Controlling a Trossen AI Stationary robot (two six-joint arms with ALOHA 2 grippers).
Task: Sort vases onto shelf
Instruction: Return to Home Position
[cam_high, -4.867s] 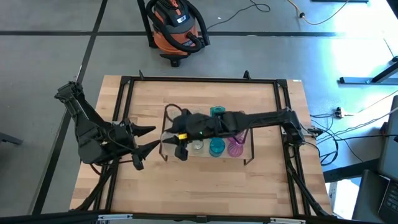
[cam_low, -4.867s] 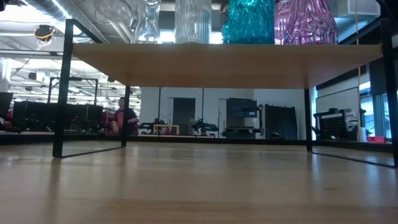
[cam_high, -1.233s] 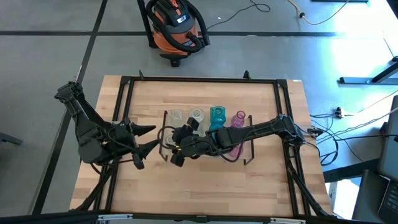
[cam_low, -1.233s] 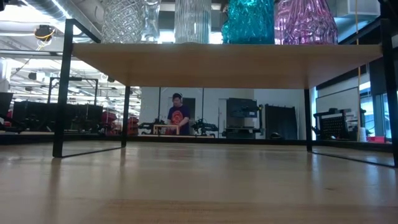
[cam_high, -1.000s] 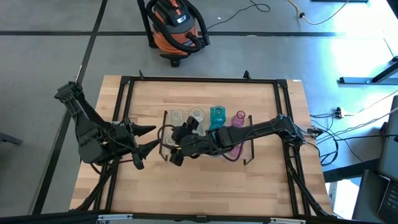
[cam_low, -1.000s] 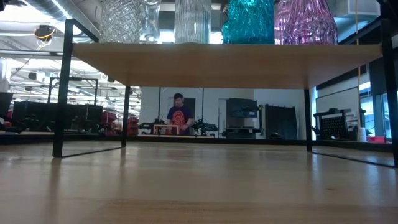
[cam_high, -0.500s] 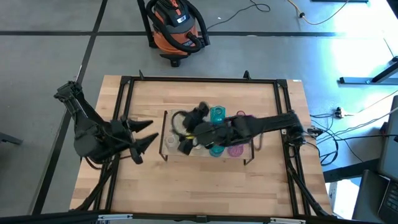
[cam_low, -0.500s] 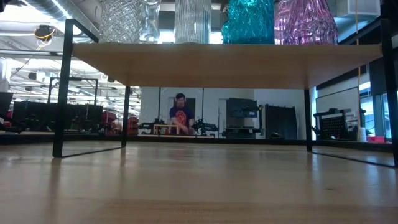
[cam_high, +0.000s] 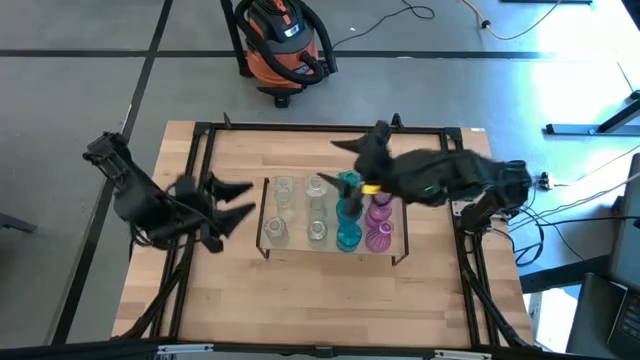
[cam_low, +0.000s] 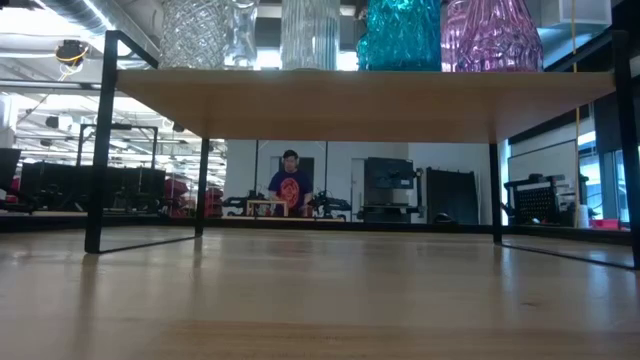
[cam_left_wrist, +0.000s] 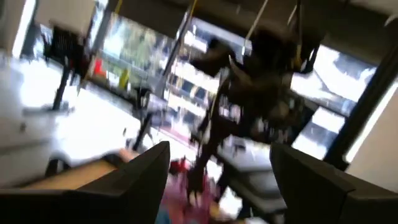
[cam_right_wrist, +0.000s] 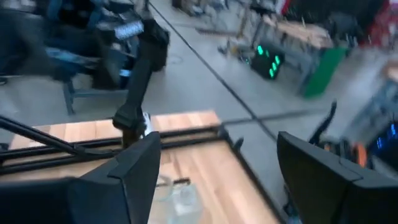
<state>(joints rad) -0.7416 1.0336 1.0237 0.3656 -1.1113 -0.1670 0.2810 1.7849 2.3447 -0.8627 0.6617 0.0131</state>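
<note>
Shelf (cam_high: 266, 243): light-wood board on a thin dark wire frame, standing at the middle of the table (cam_high: 300, 300). In the low view its underside (cam_low: 360, 102) runs across the upper part, legs on the tabletop.

Vases: all those that show stand upright on the shelf in near and far rows. Clear vases (cam_high: 318, 230) are on the left half, teal vases (cam_high: 348, 237) right of them, and pink vases (cam_high: 380, 237) at the right end. The low view shows only their bases above the board, in the same order: clear (cam_low: 195, 30), teal (cam_low: 400, 35), pink (cam_low: 490, 35).

Left claw (cam_high: 240, 198): over the table's left part, well apart from the shelf. Fingers spread wide, nothing held; its own camera (cam_left_wrist: 217, 162) agrees.

Right claw (cam_high: 352, 158): raised over the far right part of the shelf, above the teal vases. Fingers wide apart and empty in its own camera (cam_right_wrist: 217, 155).

Other: orange vacuum cleaner (cam_high: 283, 40) on the floor beyond the table's far edge; a person (cam_low: 290, 190) in a dark blue top with a red print far back in the room.
</note>
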